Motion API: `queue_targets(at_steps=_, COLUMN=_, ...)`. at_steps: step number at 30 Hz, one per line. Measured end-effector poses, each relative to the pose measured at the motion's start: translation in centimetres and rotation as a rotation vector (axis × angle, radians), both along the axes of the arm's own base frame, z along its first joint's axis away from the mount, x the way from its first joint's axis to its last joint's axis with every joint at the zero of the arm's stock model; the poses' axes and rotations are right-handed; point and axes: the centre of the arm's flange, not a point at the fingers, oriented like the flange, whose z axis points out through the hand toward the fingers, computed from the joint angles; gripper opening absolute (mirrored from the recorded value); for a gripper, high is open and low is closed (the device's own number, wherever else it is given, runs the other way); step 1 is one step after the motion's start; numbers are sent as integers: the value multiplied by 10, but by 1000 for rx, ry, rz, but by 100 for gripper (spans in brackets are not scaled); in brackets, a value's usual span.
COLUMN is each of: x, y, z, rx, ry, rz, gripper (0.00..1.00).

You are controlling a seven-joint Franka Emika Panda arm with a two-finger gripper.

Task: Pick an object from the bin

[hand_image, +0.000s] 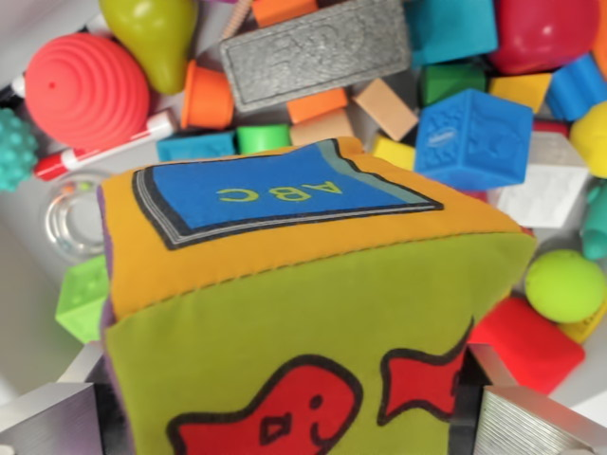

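Note:
A large soft fabric cube [303, 313] fills the middle of the wrist view. Its top face is orange with a blue "ABC" book picture, and its near face is green with red fish. My gripper [308, 417] is shut on the cube, one metal finger [47, 422] at the bottom left and the other finger [541, 417] at the bottom right, both pressed against its sides. The cube sits above the toys lying in the bin.
Beneath and behind the cube lie several toys: a ribbed red ball [87, 90], a green pear [156, 33], a grey brick [318, 52], a blue rubber block [472, 137], a lime ball [565, 284], a red block [526, 346], small wooden blocks.

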Motion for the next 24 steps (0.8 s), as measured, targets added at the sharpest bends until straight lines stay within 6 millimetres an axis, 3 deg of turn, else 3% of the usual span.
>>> queue_targets(at_steps=16, x=0, y=0, z=50, rx=0, ry=0, rz=0, gripper=0)
queue_targets(at_steps=24, x=0, y=0, z=66, rx=0, ry=0, rz=0, gripper=0)
